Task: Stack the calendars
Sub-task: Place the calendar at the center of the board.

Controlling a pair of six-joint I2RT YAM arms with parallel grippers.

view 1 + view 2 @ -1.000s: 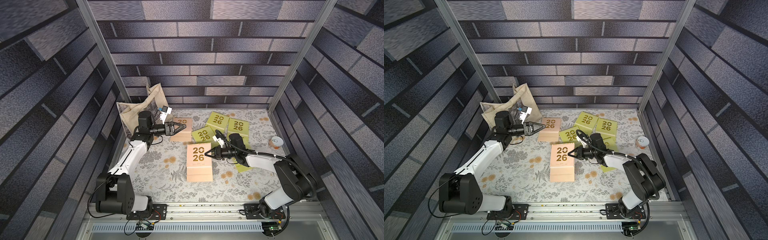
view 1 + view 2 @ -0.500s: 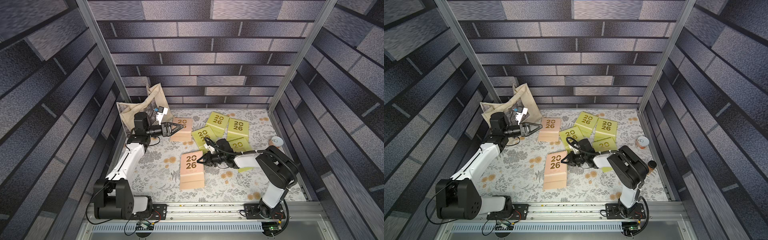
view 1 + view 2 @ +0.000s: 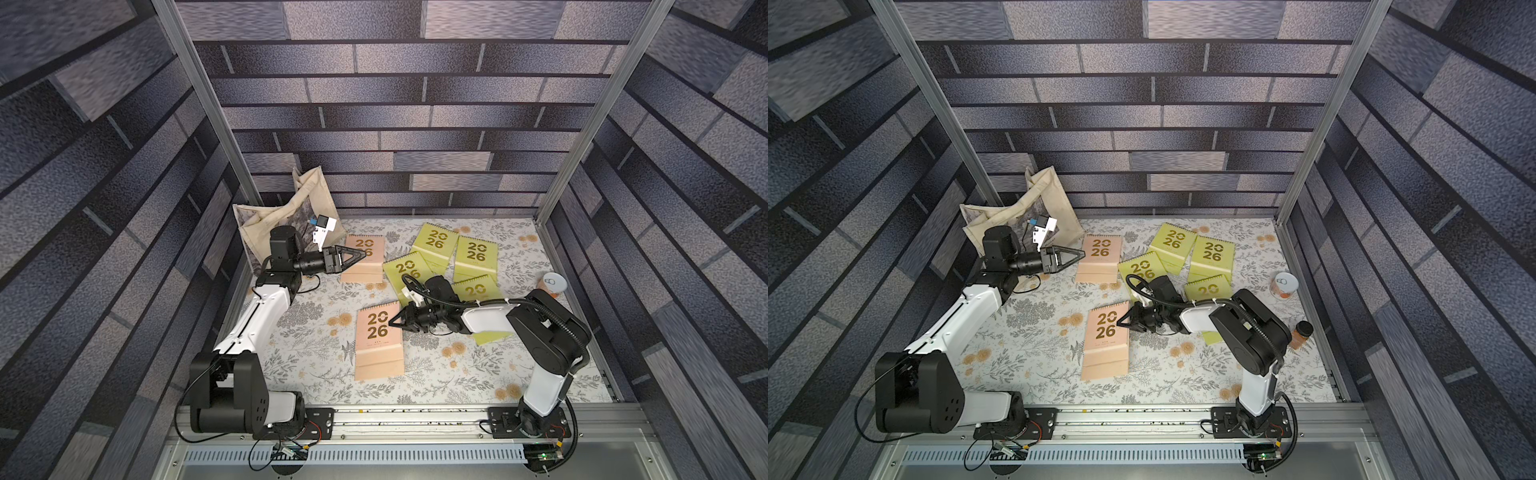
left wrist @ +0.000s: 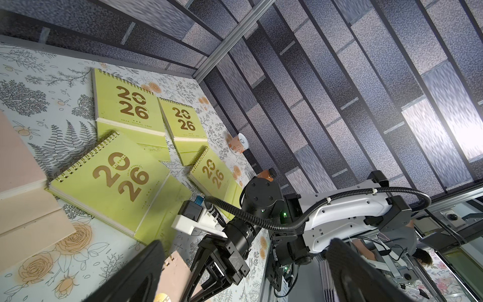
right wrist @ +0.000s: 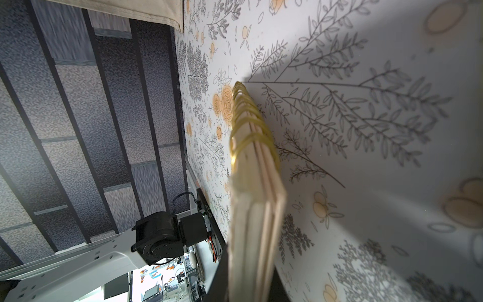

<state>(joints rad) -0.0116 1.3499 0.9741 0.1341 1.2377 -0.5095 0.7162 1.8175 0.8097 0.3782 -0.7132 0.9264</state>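
Observation:
Two peach calendars and several lime-green calendars lie on the floral table. My right gripper (image 3: pixel 394 322) (image 3: pixel 1123 322) is shut on the right edge of the near peach calendar (image 3: pixel 377 341) (image 3: pixel 1105 337), close to its gold spiral. In the right wrist view that calendar's edge (image 5: pixel 257 198) runs between the dark fingers of the right gripper (image 5: pixel 251 283), low over the table. My left gripper (image 3: pixel 360 254) (image 4: pixel 243 283) hangs open and empty over the far peach calendar (image 3: pixel 365 266) (image 4: pixel 21 188). The green calendars (image 3: pixel 434 245) (image 4: pixel 115 177) overlap at the back right.
A cream tote bag (image 3: pixel 291 212) leans in the back left corner behind my left arm. A white-lidded can (image 3: pixel 553 283) and a small brown bottle (image 3: pixel 1302 332) stand by the right wall. A metal rail (image 3: pixel 395 415) runs along the table's front edge.
My right gripper has carried the near peach calendar leftward and toward the front, and lower onto the table. The left gripper has barely moved and stays open.

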